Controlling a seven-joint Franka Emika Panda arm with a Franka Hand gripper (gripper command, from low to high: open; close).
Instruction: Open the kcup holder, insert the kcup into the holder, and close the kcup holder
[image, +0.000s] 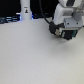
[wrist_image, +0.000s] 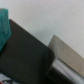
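**A:** If you start at the fingers, what do you get?

**B:** You cannot tell how far apart they stand. In the exterior view the gripper (image: 61, 32) is a grey blur under the white arm (image: 67, 15). It hangs just over the table (image: 35, 55) at that view's right, with a speck of green at its tip. Whether it has hold of anything is unclear.

**A:** Does the wrist view help you?

**B:** It shows you more than the other does. A broad black face, the holder (wrist_image: 25, 57), fills much of the picture. A green patch (wrist_image: 4, 24) sits at the picture's edge, against that black face. It is a finger of the gripper. A grey slab (wrist_image: 67, 50) lies just beside the holder, with white table beyond.

**A:** And what does only the exterior view give you?

**B:** The robot arm's white base (image: 25, 10) with blue lights. It stands upright at the table's far edge toward that view's left, well apart from the gripper. The holder shows there too, as a blurred dark block at the gripper.
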